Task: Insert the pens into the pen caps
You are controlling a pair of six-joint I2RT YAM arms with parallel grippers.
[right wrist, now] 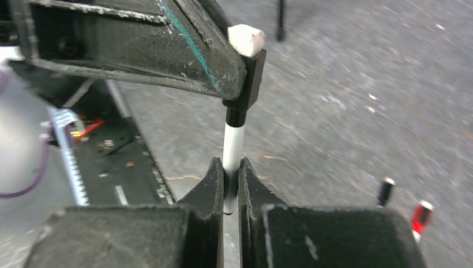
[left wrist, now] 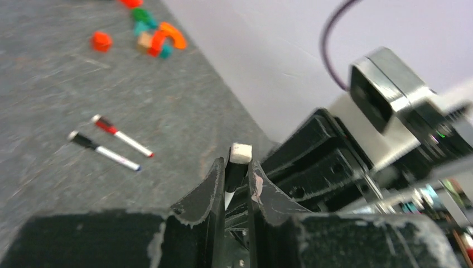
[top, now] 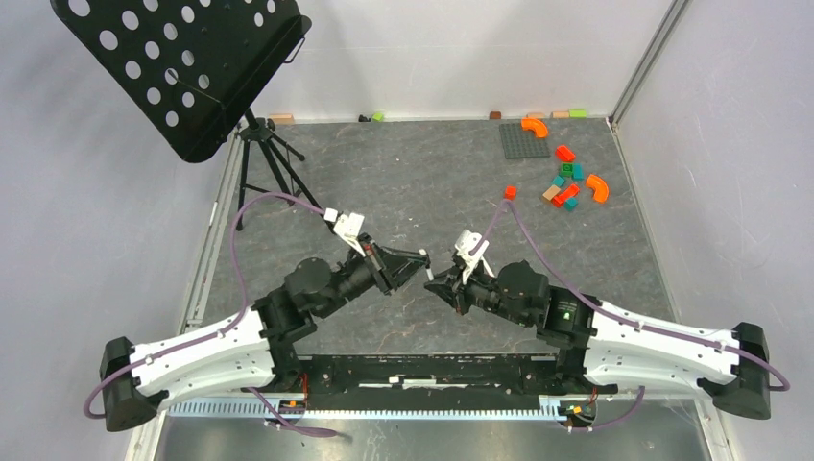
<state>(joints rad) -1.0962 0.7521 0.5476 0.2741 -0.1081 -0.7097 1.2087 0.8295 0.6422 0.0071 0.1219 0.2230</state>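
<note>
The left hand [left wrist: 237, 167] is clamped narrow on the black pen cap [right wrist: 249, 78], whose white end pokes out past the fingers. Facing it, the right hand [right wrist: 231, 167] pinches the white barrel of a pen [right wrist: 232, 142], and the pen's black end sits at the cap's mouth, above the counter [top: 403, 163]. Beyond, a red-ended pen [left wrist: 122, 137] and a black-ended pen [left wrist: 104, 151] lie side by side, not touching, with toy blocks [left wrist: 156, 39] farther off.
</note>
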